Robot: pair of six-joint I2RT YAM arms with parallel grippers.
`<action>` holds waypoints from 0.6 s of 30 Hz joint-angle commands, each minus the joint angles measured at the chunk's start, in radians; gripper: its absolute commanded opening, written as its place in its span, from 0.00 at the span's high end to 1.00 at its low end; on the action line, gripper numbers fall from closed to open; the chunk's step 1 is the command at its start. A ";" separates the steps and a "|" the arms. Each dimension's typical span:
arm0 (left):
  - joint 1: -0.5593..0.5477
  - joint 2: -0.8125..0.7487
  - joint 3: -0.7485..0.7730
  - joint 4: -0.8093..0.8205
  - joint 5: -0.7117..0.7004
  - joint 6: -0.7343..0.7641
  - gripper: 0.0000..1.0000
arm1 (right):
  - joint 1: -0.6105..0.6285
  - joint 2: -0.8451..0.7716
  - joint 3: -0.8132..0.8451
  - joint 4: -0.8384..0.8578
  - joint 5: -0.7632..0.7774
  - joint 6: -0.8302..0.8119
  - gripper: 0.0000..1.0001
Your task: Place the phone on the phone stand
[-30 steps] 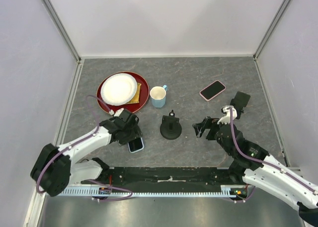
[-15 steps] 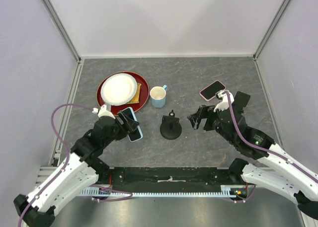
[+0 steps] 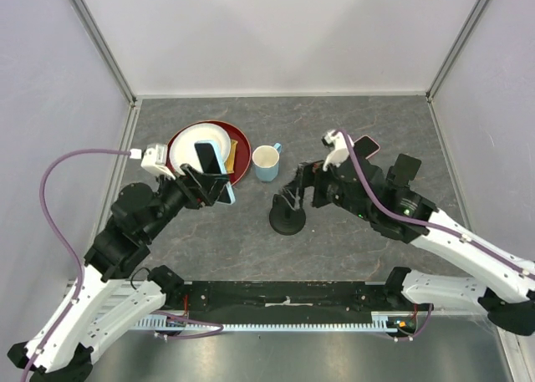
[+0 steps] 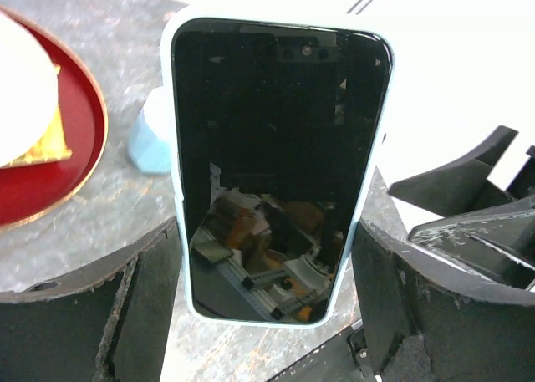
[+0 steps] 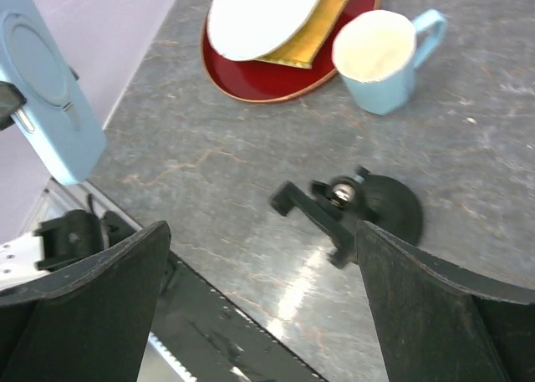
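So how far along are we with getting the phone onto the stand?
Done: the blue-cased phone is gripped and held up in the left claw. In hand: it hangs by the red plate, left of the phone stand. Left: setting it on the stand, which is bare, with the open right claw over it.

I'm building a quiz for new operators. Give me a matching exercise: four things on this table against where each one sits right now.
1 light blue-cased phone
2 black phone stand
3 pink-cased phone
4 light blue ceramic mug

A beside the red tray
B gripped in the left gripper
C lying flat on the grey table's far right
D standing empty, mid-table

Pairs: 1-B, 2-D, 3-C, 4-A
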 commanded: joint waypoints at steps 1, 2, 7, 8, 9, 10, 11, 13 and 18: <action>-0.002 0.130 0.172 0.129 0.093 0.151 0.98 | 0.052 0.124 0.216 0.040 -0.006 0.038 0.02; -0.002 0.158 0.193 0.131 0.129 0.166 0.98 | 0.061 0.154 0.256 0.026 -0.006 0.044 0.02; -0.001 0.238 0.258 0.141 0.177 0.258 0.98 | 0.081 0.257 0.448 0.046 0.024 0.078 0.02; -0.002 0.241 0.252 0.161 0.183 0.271 0.98 | 0.083 0.264 0.461 0.060 0.022 0.076 0.02; -0.002 0.241 0.234 0.170 0.189 0.295 0.98 | 0.083 0.279 0.486 0.064 0.019 0.073 0.02; -0.002 0.236 0.221 0.183 0.197 0.308 0.98 | 0.081 0.292 0.498 0.067 0.013 0.070 0.02; -0.002 0.229 0.206 0.199 0.220 0.321 0.98 | 0.083 0.304 0.511 0.070 0.008 0.066 0.02; -0.002 0.216 0.162 0.238 0.234 0.355 0.98 | 0.081 0.342 0.541 0.069 -0.006 0.050 0.04; -0.002 0.170 0.071 0.319 0.263 0.407 0.98 | 0.081 0.393 0.546 0.074 0.046 0.040 0.09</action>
